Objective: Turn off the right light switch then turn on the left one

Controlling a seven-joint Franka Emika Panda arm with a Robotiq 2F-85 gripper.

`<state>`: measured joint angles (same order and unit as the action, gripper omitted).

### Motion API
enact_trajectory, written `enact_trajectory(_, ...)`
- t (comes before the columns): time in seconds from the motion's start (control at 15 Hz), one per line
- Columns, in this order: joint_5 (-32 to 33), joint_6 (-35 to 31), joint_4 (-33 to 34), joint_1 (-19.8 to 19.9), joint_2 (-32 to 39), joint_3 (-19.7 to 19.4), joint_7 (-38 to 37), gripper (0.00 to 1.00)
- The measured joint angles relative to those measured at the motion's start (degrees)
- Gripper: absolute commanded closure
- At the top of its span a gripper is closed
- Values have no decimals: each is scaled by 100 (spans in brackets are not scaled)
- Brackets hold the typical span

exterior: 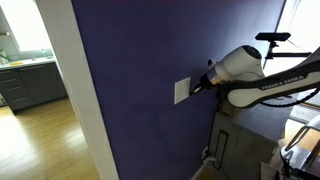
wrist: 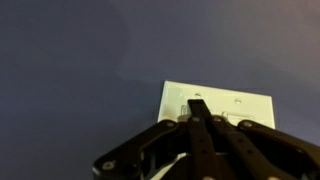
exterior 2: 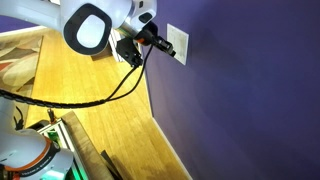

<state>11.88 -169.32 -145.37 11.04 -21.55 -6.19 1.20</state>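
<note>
Since the pincer [wrist: 198, 108] tip sits over the left half of the plate [wrist: 257, 110] in the wrist view, I read this as the left rocker [wrist: 182, 103] step, not the right one. Judgement only.

Fingers are pressed together into one point, holding nothing.

Left rocker: right at the tip, touching or just short of it, can't tell which. Right rocker [wrist: 240, 108]: just beside the tip on its right, clear of it.

No view shows which way either rocker is tipped, so I can't confirm the right one is off.

In both exterior views the pincer [exterior: 203, 82] [exterior 2: 157, 38] points nose-on at the plate [exterior: 181, 91] [exterior 2: 178, 42], with bare purple wall [wrist: 70, 60] around it.

Next move, as I see it:
- a short straight push along the pincer axis onto the end of the left rocker that throws it on; which end that is isn't visible
- keep the tip off the seam to its right, or both rockers could go
- small travel only; the plate is rigid against the wall, so overdriving loads the arm
</note>
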Motion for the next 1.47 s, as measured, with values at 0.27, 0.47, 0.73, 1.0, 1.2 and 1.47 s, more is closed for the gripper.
enact_trajectory(0.27,-7,-78,46,0,131,0,1,100)
enact_trajectory(0.47,-22,-99,132,-5,230,0,2,100)
enact_trajectory(0.73,-54,-157,240,-18,349,0,3,100)
enact_trajectory(1.0,-136,-158,305,-57,446,-2,21,100)
enact_trajectory(1.2,-204,-158,305,-70,451,-6,41,100)
enact_trajectory(1.47,-260,-143,304,-90,443,-8,47,100)
